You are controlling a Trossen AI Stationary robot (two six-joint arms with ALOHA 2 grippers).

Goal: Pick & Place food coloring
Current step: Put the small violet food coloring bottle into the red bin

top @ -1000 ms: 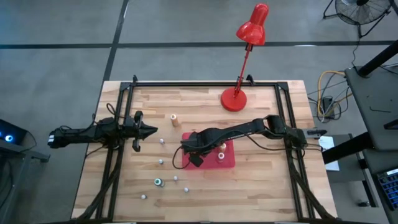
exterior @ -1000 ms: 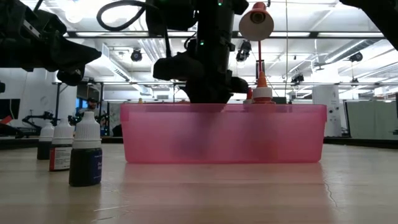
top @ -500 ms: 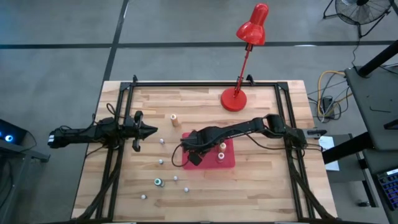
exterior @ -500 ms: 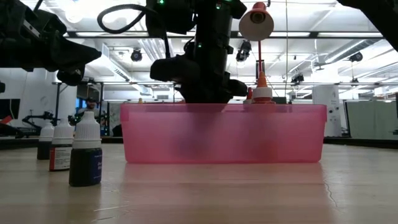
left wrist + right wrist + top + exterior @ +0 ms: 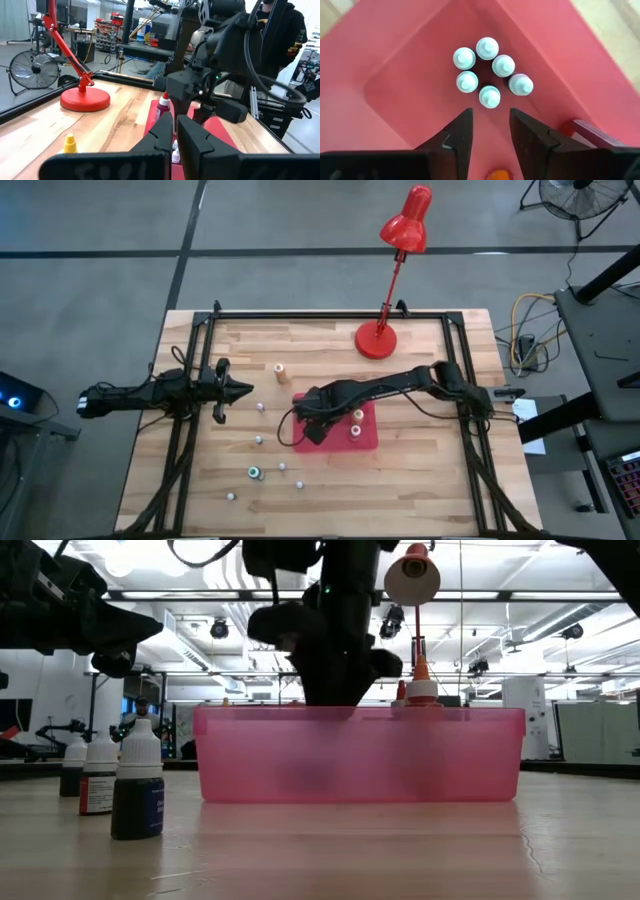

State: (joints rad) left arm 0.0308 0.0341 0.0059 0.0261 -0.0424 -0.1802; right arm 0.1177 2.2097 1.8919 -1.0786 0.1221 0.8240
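Observation:
The food coloring bottles are split between the table and the red tray (image 5: 340, 442). Several white-capped ones (image 5: 490, 70) stand upright in a tight cluster on the tray floor, in one corner. Others stand on their bases on the wood left of the tray (image 5: 258, 440), with an orange one (image 5: 280, 370) farther back. My right gripper (image 5: 490, 114) hangs over the cluster, pointing down, open, with nothing between its fingers. My left gripper (image 5: 175, 122) stays shut and level above the table's left side (image 5: 235, 390).
A red desk lamp (image 5: 378, 338) stands at the table's far edge behind the tray. Inside the tray, a dark pink bottle (image 5: 590, 132) and an orange cap (image 5: 497, 175) sit close to my right gripper. The low view shows three bottles (image 5: 137, 780) left of the tray wall (image 5: 360, 755).
My right gripper has risen a little above the tray, staying over its left part. The bottles in the tray and on the table have kept their places.

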